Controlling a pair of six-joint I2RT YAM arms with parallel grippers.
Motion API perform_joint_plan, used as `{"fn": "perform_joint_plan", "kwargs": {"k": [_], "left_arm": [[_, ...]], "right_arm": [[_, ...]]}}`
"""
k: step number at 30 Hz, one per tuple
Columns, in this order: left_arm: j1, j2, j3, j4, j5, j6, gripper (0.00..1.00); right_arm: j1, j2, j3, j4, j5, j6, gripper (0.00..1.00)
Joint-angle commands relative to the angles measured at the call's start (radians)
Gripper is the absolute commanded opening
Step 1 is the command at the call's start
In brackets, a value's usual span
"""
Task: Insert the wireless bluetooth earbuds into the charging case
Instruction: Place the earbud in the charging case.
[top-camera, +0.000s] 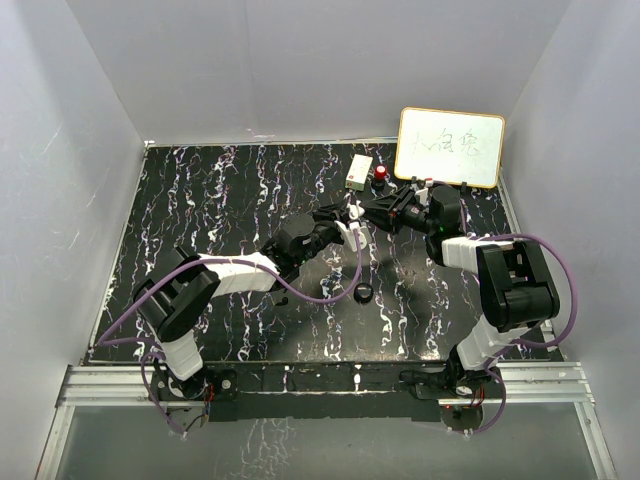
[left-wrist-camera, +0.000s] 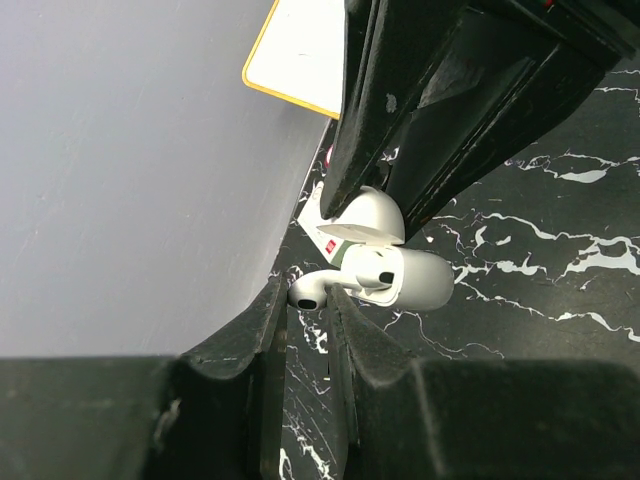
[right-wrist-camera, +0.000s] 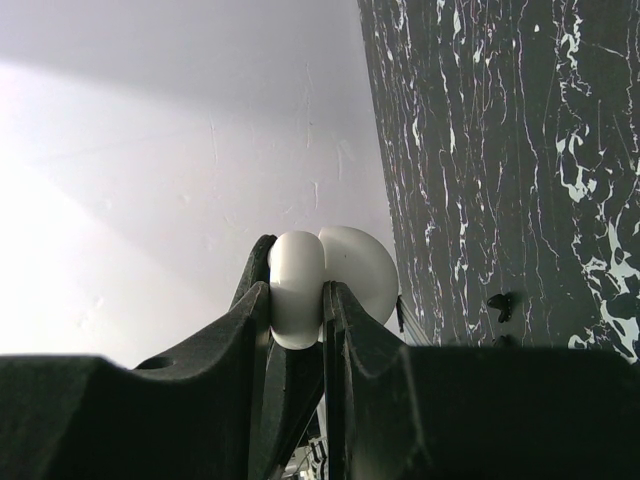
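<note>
Earbud (left-wrist-camera: 310, 290) is pinched in my closed left pincer (left-wrist-camera: 308, 302), its stem lying sideways toward the open case (left-wrist-camera: 415, 282) just beside it, which my right pincer (right-wrist-camera: 297, 300) grips from the other side.

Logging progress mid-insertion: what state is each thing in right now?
charging case: lid open, lifted off the table, clamped by the right end effector.
earbud: white, pinched by its head, stem at the case's opening.
left end effector: shut on the earbud.
right end effector: shut on the charging case.
</note>
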Motion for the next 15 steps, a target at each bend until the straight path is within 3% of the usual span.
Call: {"fn": "perform_joint_plan", "kwargs": {"k": [1, 15], "left_arm": [[-0.007, -0.007, 0.005, -0.003, 0.015, -0.021, 0.00], [-0.021, 0.001, -0.008, 0.028, 0.000, -0.025, 0.00]], "right_arm": [[0.005, -0.001, 0.050, 0.094, -0.002, 0.020, 0.00], [0.005, 0.001, 0.063, 0.099, 0.002, 0.029, 0.00]]}}
